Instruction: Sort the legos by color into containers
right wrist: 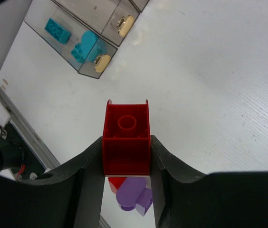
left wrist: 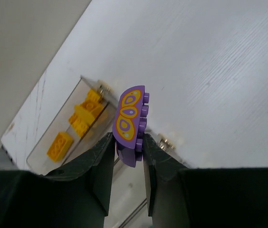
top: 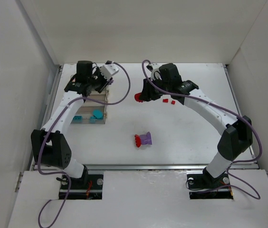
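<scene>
Clear plastic bin row (top: 104, 108), upper left: far end under my left arm (top: 65, 111). Tiny red bits (top: 165, 100), centre: shape unreadable.

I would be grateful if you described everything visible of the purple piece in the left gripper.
The purple piece is glossy plastic, half-round in outline, its flat face printed with a yellow-orange wing pattern of ovals, a row of studs along its right edge. It stands upright, curved end up, lower end pinched between the left gripper's dark fingers, touching nothing else visible. In the wrist view it shows next to the clear bin holding yellow bricks.
</scene>
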`<state>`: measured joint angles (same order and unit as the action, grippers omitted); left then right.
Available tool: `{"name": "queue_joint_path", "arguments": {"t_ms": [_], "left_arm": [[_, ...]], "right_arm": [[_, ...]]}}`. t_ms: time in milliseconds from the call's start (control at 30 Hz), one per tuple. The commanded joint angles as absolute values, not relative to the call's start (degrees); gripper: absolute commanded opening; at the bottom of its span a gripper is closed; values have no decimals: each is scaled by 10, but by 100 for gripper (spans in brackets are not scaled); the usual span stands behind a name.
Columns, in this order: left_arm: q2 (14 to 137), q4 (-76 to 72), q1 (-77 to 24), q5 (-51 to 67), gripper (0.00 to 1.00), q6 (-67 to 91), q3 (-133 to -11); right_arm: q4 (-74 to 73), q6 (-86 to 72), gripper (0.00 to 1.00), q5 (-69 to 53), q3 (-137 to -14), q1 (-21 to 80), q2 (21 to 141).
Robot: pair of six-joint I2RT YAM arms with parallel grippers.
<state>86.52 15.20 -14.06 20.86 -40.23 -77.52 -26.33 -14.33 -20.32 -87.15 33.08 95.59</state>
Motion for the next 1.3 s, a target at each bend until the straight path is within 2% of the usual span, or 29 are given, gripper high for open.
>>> {"name": "queue_joint_path", "arguments": {"t_ms": [0,233,467,667,700,867,1067,1267], "left_arm": [[853,197,-70,221,0,-434,-756],[846,215,24,252,0,-546,-685],[895,194,41,238,0,-563,-666],[940,207,41,220,0,-569,-700],[953,207,47,220,14,-570,-700],[983,207,47,214,50,-555,-729],[949,171,47,229,54,-527,-737],[870,163,27,312,56,-549,-743]], "right_arm": [[-261,-126,0,-192,-866,335,935],[-277,-113,0,-192,-879,335,954],[-288,-101,0,-192,-890,335,967],[-288,-101,0,-192,-884,335,962],[-288,-101,0,-186,-884,335,962],[-288,-101,0,-185,-885,335,962],[-288,-101,0,-185,-885,335,956],[-294,-106,0,-221,-922,323,962]]}}
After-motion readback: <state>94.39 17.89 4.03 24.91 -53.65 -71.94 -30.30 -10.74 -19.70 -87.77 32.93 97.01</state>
